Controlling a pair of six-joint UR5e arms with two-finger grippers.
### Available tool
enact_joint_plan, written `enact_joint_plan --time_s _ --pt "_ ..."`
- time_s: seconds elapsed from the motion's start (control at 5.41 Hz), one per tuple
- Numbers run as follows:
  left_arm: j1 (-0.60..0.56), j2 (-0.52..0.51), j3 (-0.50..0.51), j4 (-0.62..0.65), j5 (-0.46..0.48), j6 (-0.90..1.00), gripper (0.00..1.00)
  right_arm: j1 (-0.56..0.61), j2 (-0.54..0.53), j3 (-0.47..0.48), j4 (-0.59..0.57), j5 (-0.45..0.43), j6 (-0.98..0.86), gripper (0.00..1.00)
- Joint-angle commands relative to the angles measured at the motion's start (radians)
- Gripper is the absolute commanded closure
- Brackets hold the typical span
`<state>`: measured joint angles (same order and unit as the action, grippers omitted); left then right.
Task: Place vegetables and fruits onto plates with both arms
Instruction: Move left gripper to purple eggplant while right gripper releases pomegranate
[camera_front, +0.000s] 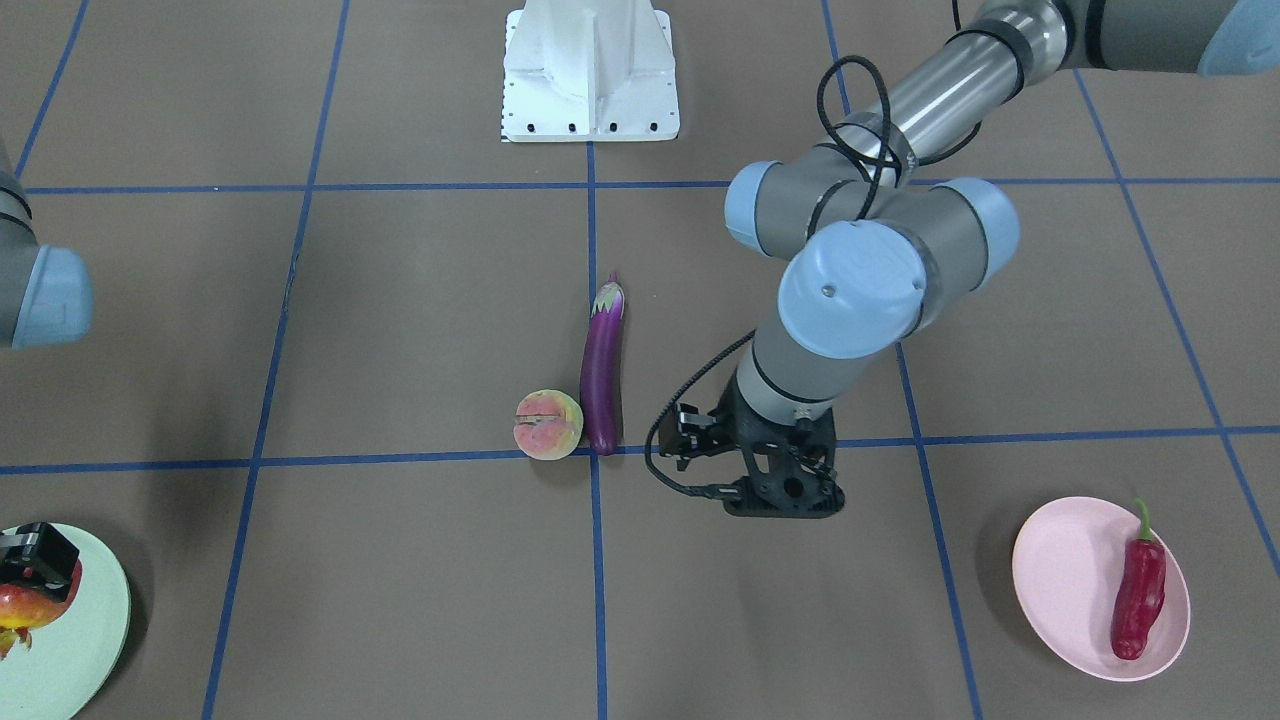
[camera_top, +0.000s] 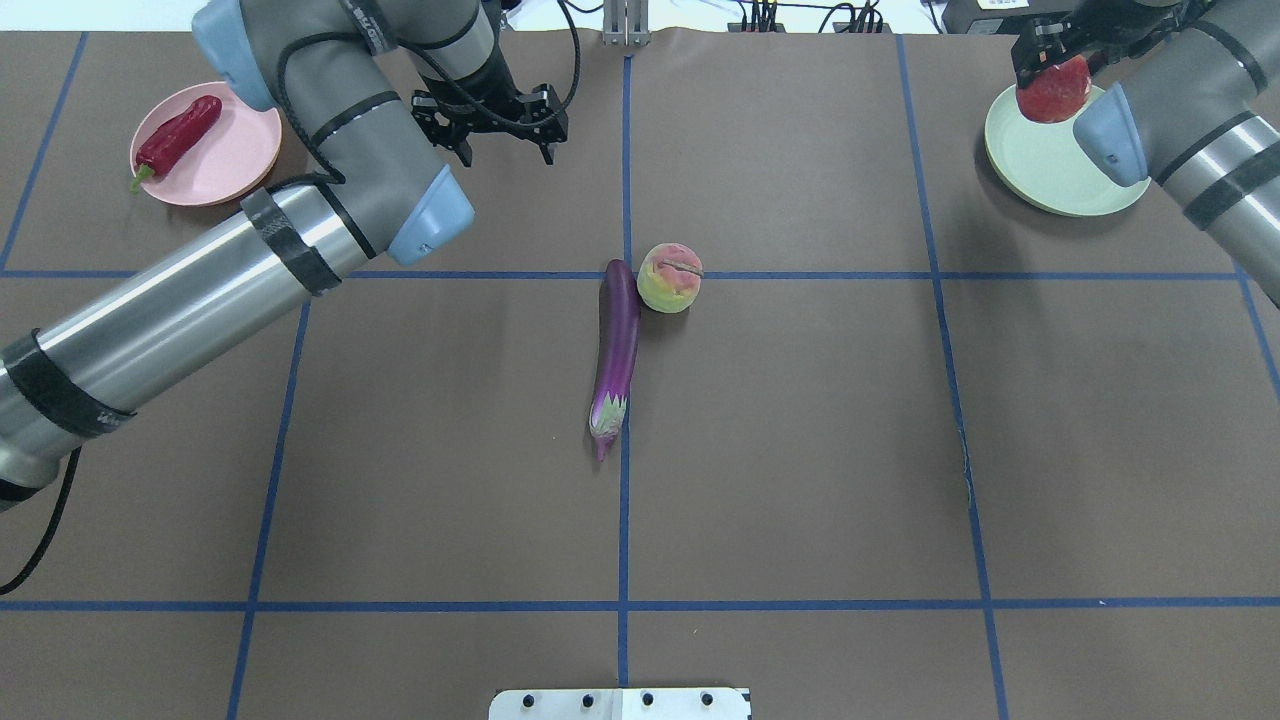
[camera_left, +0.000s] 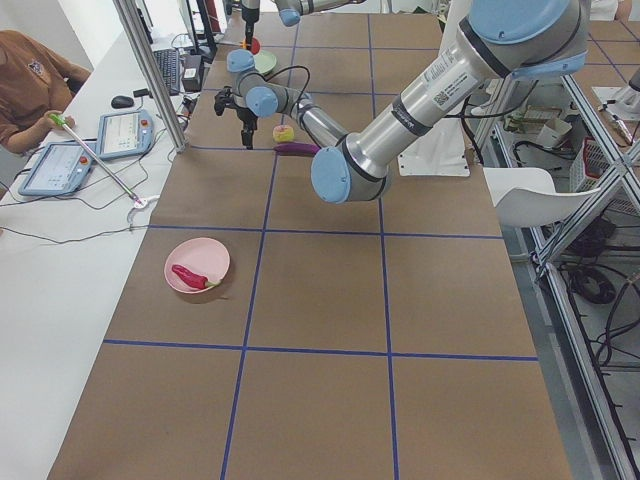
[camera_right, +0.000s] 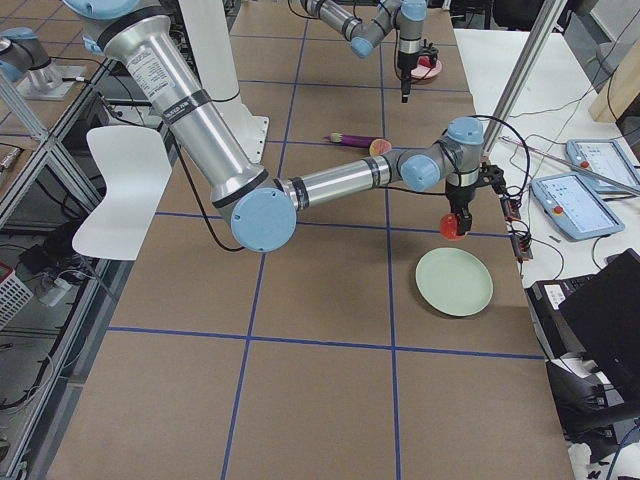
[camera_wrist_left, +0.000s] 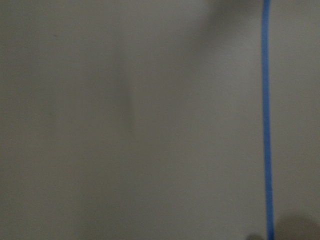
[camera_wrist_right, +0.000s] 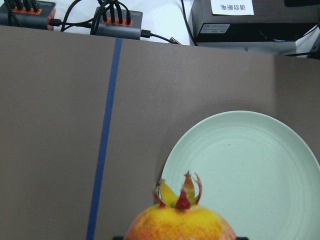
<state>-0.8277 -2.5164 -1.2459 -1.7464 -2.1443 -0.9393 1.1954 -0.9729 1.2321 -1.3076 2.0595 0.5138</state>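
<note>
counter (camera_top: 800, 450) – brown, gridded with blue tape. left arm (camera_top: 200, 300) – reaches across the counter; the sticker (camera_left: 447, 68) on its silver tube has print too small to read. right arm (camera_top: 1200, 150) – cut off at the edge in the overhead view. mint plate (camera_top: 1060, 180) – at the far right corner, partly hidden by the arm. pink plate (camera_top: 230, 160) – at the far left corner, carrying the chili (camera_top: 178, 140). eggplant (camera_top: 618, 345) – on the centre line, its blunt end touching the peach (camera_top: 669, 278). left pincer (camera_top: 505, 145) – spread and holding nothing, between the pink plate and the centre line, apart from the eggplant; its wrist view is blurred, showing only counter and one tape line. right pincer (camera_top: 1050, 65) – pinching the pomegranate (camera_top: 1053, 90) above the mint plate's edge, crown outward. white label (camera_wrist_right: 232, 7) on a black box – characters inverted, not legible.
</note>
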Motion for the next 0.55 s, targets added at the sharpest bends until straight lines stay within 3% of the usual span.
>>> enact_joint_plan --time_s 0.0,0.18,0.37 --pt "0.064 0.008 -0.070 0.033 0.006 -0.003 0.00 -0.002 -0.018 -0.090 0.121 -0.039 -0.017 1.00" --pt "0.090 0.045 -0.095 0.034 0.009 0.005 0.00 -0.013 -0.020 -0.153 0.193 -0.059 -0.017 1.00" --pt "0.103 0.083 -0.152 0.036 0.009 0.008 0.00 -0.045 -0.029 -0.157 0.195 -0.111 -0.017 1.00"
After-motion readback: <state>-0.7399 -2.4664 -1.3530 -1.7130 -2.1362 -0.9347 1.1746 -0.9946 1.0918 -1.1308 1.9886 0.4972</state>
